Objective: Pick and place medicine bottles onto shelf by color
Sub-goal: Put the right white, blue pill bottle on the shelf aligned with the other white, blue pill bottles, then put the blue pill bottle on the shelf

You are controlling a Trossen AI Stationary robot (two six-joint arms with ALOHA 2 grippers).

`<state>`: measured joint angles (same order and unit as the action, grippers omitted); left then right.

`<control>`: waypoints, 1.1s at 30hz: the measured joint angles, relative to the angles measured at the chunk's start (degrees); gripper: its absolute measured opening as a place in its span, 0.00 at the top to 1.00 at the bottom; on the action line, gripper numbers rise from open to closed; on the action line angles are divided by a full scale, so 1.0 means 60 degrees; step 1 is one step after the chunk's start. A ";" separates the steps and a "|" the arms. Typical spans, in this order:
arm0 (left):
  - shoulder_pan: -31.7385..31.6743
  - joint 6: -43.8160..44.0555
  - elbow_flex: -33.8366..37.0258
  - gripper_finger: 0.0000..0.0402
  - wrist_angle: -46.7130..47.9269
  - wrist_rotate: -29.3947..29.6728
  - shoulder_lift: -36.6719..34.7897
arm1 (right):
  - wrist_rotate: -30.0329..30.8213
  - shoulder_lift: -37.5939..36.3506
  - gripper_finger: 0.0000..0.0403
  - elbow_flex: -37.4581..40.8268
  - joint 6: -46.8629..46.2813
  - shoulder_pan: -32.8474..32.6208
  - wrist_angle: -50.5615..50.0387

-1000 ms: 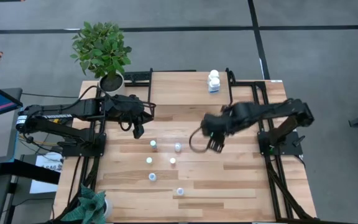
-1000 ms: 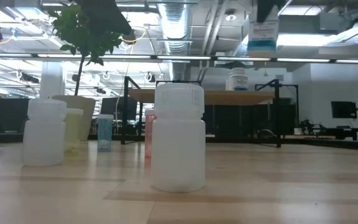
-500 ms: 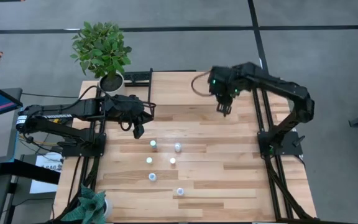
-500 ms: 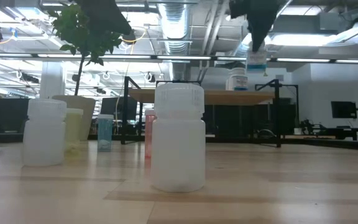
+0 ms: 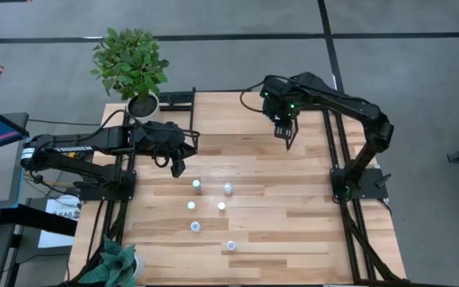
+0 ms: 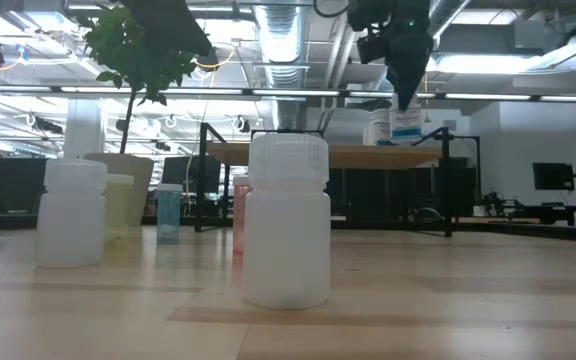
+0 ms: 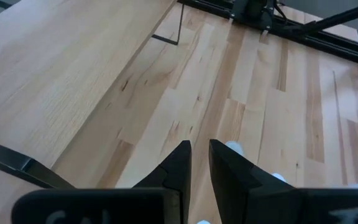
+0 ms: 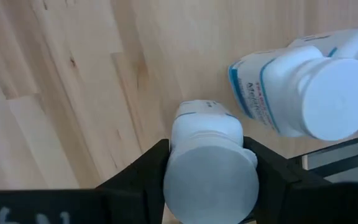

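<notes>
My right gripper (image 5: 286, 134) is over the right end of the shelf (image 5: 233, 112), a low rack with a light wood top at the table's far edge. It is shut on a stubby white bottle (image 8: 210, 177). Another white bottle with a blue label (image 8: 303, 93) stands on the shelf just beside it. Both bottles show in the low view (image 6: 405, 125) (image 6: 378, 127). Several small bottles and vials stand mid-table (image 5: 228, 189) (image 5: 195, 227). My left gripper (image 5: 178, 166) waits shut at the table's left side, above the top. My right gripper pinches the white bottle's upper body, just under the cap (image 8: 191, 127), between its two fingers (image 8: 146, 167), one on each side. The fingers come from above, pointing down. The bottle is upright, its base level with the shelf top; whether it rests there I cannot tell.
A white plant pot (image 5: 143, 104) stands at the far left corner, and a second plant (image 5: 118, 263) at the near left. In the low view a big white bottle (image 6: 288, 220), another white one (image 6: 71, 215), and yellowish, blue (image 6: 168, 212) and red vials stand close to the camera.
My right gripper has carried the white bottle from above mid-table toward the far edge. It has then come down over the shelf's right end, beside the bottle standing there. The held bottle stays upright.
</notes>
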<state>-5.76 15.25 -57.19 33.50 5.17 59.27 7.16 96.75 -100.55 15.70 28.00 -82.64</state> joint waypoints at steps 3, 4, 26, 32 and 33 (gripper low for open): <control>0.0000 0.0071 0.0000 0.89 0.0000 0.0000 0.0000 | 0.0008 0.0012 0.50 0.0000 -0.0012 0.0058 0.0057; 0.0000 0.0071 0.0000 0.89 0.0003 0.0000 0.0000 | 0.0031 0.0018 0.49 0.0000 -0.0010 0.0060 0.0082; 0.0001 0.0071 0.0000 0.89 0.0004 0.0000 0.0000 | 0.0047 -0.0060 0.40 -0.1075 -0.0449 0.0083 0.0004; 0.0003 0.0268 0.0000 0.89 0.0004 0.0000 0.0000 | 0.0066 -0.0073 0.40 -0.2959 -0.1775 -0.0360 -0.0963; 0.0002 0.0336 0.0000 0.89 0.0004 0.0000 0.0000 | 0.0063 -0.0089 0.40 -0.3296 -0.2193 -0.0506 -0.1196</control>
<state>-5.75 17.27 -57.19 33.52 5.17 59.27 7.54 96.22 -120.33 2.55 24.96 -89.81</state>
